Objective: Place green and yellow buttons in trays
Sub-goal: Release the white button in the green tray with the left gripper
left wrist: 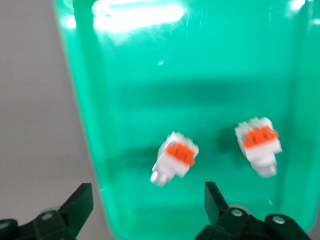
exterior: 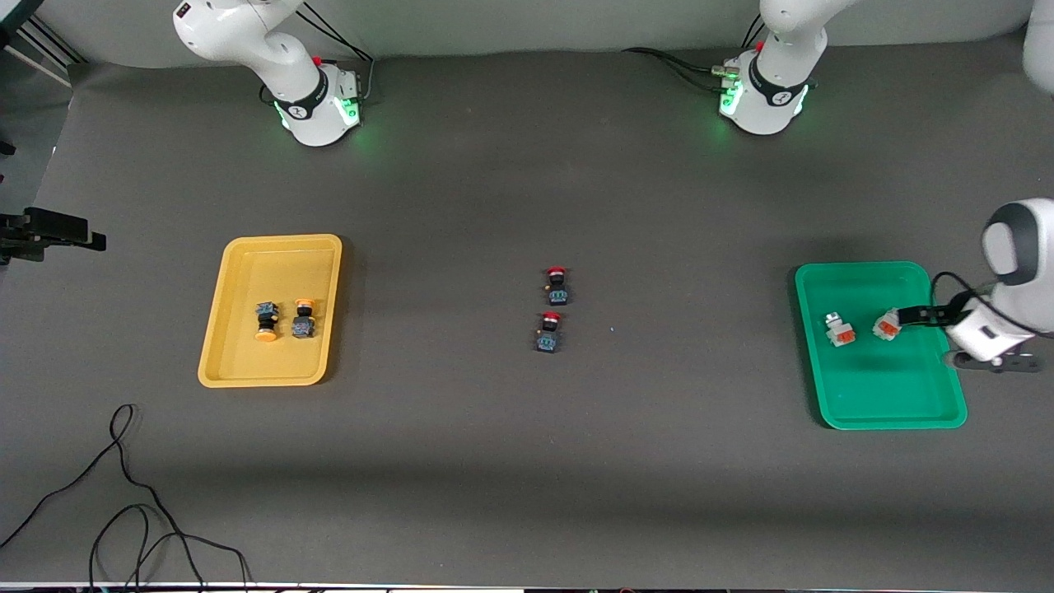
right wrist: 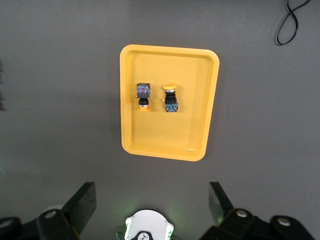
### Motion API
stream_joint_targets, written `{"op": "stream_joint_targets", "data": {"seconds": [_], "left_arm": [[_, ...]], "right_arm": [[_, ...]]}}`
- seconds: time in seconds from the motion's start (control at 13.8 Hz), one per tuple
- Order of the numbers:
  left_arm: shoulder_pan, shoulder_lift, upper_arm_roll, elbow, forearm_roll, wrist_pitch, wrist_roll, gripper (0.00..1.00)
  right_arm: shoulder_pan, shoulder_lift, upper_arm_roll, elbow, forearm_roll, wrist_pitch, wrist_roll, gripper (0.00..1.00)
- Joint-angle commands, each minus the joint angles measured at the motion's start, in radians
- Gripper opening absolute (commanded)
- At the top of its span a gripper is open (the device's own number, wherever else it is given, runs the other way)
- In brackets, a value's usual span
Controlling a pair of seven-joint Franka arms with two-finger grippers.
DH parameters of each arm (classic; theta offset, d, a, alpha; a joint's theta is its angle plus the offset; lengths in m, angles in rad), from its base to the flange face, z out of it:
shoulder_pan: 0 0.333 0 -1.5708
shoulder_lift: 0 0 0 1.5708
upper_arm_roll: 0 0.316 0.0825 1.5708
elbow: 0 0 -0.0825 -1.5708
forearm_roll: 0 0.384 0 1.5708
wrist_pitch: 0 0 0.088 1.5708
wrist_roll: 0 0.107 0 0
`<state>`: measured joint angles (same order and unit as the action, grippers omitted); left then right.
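The yellow tray (exterior: 247,354) holds two yellow-capped buttons (exterior: 266,321) (exterior: 303,318); it also shows in the right wrist view (right wrist: 170,140) with both buttons (right wrist: 143,96) (right wrist: 170,98). The green tray (exterior: 889,387) holds two whitish-grey blocks with orange faces (exterior: 840,329) (exterior: 887,325), which also show in the left wrist view (left wrist: 176,157) (left wrist: 257,143). My left gripper (exterior: 906,315) (left wrist: 147,200) is open and empty, well above the green tray's edge. My right gripper (right wrist: 151,200) is open and empty, high above the table near its own base.
Two red-capped dark buttons (exterior: 557,286) (exterior: 549,332) lie mid-table between the trays. Loose black cables (exterior: 123,511) lie near the front edge at the right arm's end. My right gripper (exterior: 49,231) juts in at that end's table edge.
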<state>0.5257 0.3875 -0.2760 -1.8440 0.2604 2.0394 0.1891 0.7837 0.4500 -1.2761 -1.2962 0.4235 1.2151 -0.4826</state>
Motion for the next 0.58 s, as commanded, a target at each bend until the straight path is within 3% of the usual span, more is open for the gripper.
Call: {"op": "stream_joint_targets", "data": {"seconds": [0.0,0.22,0.51], "left_arm": [[-0.022,-0.143,-0.060,0.119,-0.001,-0.279,0.020,0.99],[-0.026,-0.240,-0.187,0.247,-0.004,-0.491,0.018,0.99],[-0.027,-0.366,-0.250,0.256,-0.104,-0.550,0.009,0.99]], "right_arm": [[0.017,0.003,0.000,0.009,-0.018,-0.012,0.027,1.00],[0.065,0.003,-0.005,0.008,-0.034,-0.014,0.081,1.00],[0.048,-0.002,0.006,0.009,-0.034,-0.026,0.081,1.00]]}}
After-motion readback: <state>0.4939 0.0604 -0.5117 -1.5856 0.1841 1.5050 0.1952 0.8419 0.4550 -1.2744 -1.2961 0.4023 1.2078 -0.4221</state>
